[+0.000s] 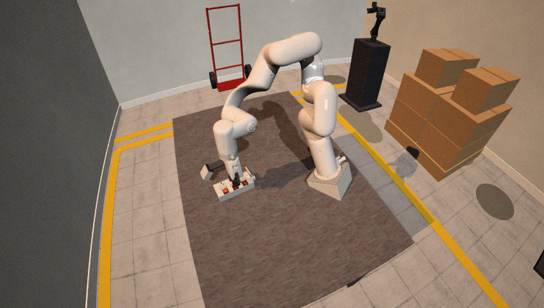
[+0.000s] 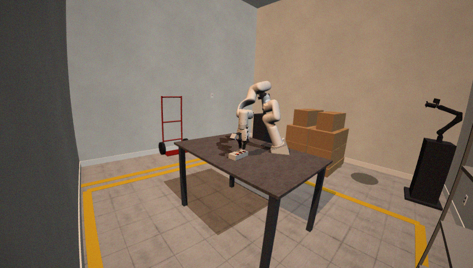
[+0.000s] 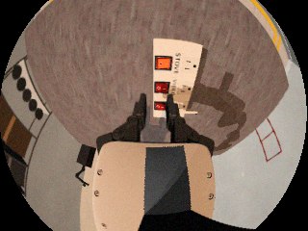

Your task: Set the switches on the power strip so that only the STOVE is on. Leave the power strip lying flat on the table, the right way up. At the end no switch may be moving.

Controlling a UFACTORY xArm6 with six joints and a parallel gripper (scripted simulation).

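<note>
The table (image 1: pixel 290 244) (image 2: pixel 265 172) (image 3: pixel 96 63) has a dark, brown-grey, faintly streaked top on dark legs. The power strip (image 1: pixel 236 190) (image 2: pixel 238 156) (image 3: pixel 185 60) lies flat on it, switches up. The robot's wedge-shaped base (image 1: pixel 344 180) (image 2: pixel 284 152) also rests on the top, well apart from the strip.

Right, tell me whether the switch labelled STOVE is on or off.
On: the square orange rocker switch labelled STOVE glows bright, unlike the two dark red rockers.
</note>
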